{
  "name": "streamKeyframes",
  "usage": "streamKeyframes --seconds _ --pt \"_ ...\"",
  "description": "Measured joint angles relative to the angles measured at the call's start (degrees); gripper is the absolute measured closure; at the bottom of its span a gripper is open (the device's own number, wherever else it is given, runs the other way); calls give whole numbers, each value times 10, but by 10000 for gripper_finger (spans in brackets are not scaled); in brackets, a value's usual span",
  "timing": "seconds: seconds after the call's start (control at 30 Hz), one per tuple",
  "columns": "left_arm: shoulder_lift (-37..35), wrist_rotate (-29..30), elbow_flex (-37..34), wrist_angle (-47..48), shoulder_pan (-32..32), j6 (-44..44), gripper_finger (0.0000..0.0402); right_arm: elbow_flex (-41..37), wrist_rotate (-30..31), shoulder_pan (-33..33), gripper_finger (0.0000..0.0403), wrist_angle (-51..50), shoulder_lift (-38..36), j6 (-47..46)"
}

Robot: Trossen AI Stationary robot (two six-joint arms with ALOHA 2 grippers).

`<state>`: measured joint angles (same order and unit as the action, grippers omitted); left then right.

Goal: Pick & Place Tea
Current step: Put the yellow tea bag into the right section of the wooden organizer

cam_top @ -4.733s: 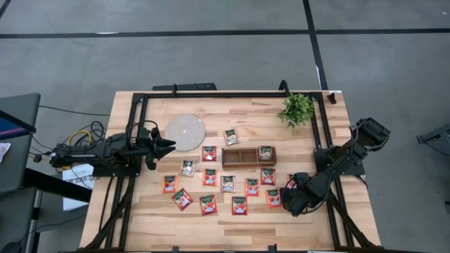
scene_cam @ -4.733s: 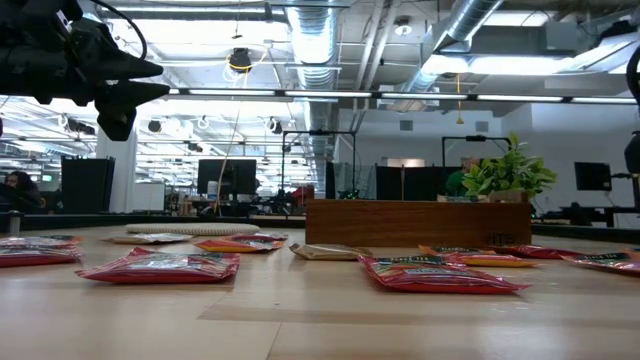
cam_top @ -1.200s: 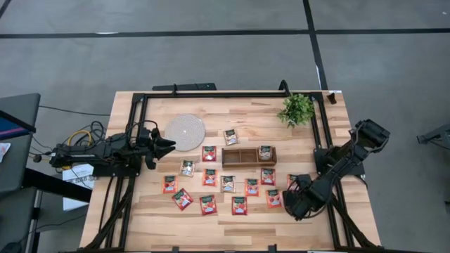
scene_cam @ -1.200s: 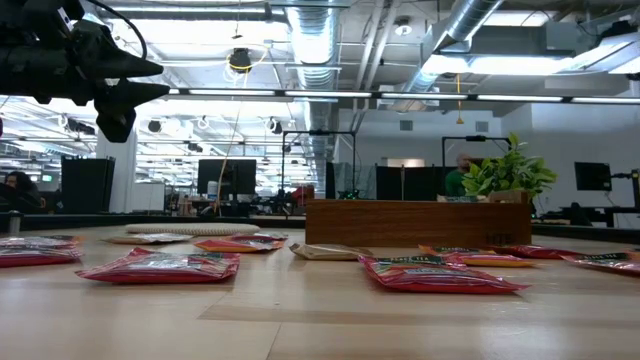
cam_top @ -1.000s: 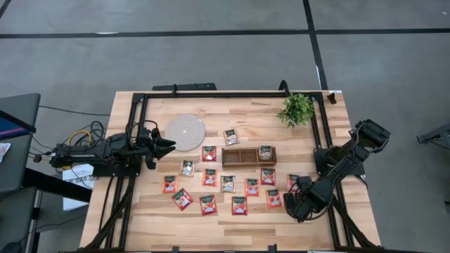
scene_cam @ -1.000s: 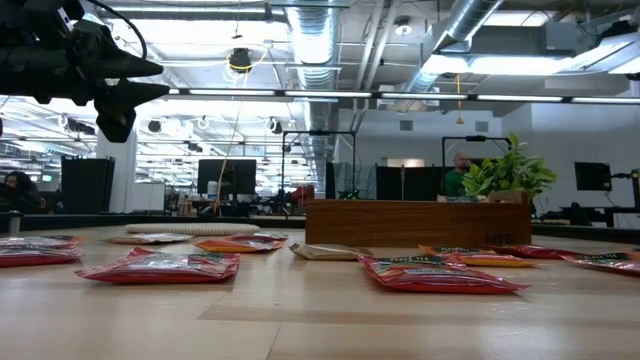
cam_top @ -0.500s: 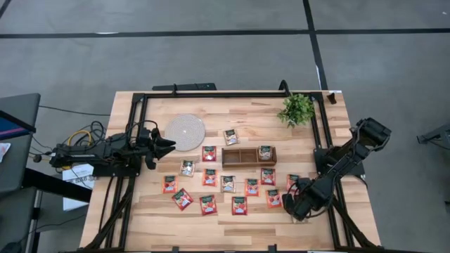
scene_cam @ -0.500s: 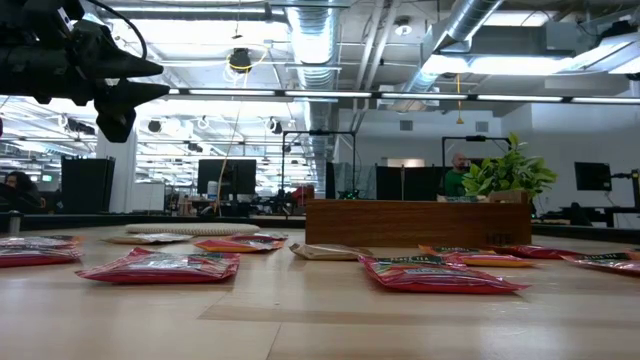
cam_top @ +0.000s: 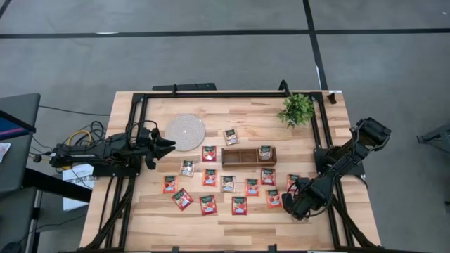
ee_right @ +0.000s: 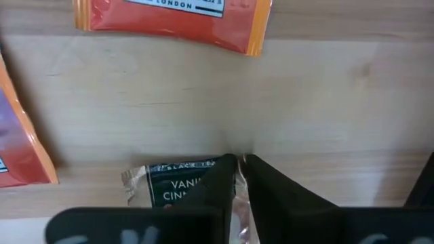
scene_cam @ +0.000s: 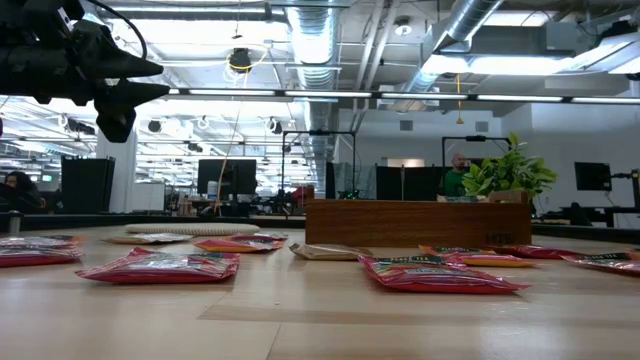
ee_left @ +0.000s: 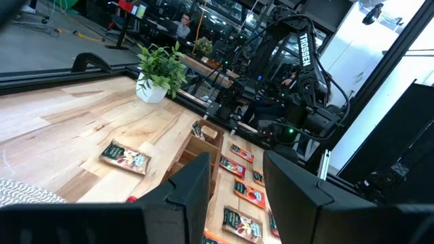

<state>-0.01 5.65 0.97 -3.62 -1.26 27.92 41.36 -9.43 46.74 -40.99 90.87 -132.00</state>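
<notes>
More than a dozen tea sachets [cam_top: 209,177] lie flat across the middle of the tabletop [cam_top: 246,112], most of them red and a few pale.

Over at the left edge the left tool [cam_top: 169,144] hangs above the wood just beside the round white disc [cam_top: 185,131]. Its fingers stand apart with nothing between them, and the arm looks to be waiting.

Past the scattered rows sits the wooden tray [cam_top: 249,148], its long axis running left to right across the tabletop. One pale sachet is already in its right-hand compartment [cam_top: 265,152].

Further right and toward the near edge, the right tool [ee_right: 239,163] is down at the wood. Its two fingers are pressed almost together on the upturned edge of one dark-labelled sachet [ee_right: 176,186]. That packet lies directly under the tool, flat apart from the pinched edge, with two red sachets near it. From overhead the arm hides it.

To my eye the grip is only just made. What matters for the carry is that the tray lies away from this tool toward the tabletop's centre, up and to the left of it. The right arm is plainly the nearer of the two, so a lift and a short swing that way should reach a compartment
</notes>
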Motion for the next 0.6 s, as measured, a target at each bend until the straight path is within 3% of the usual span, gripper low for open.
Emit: streamKeyframes --seconds 0.23,0.6 --pt "0 0 0 0 0 0 273 0 0 0 400 -7 0 0" --pt "0 0 0 0 0 0 273 5 7 0 402 -33 1 5"
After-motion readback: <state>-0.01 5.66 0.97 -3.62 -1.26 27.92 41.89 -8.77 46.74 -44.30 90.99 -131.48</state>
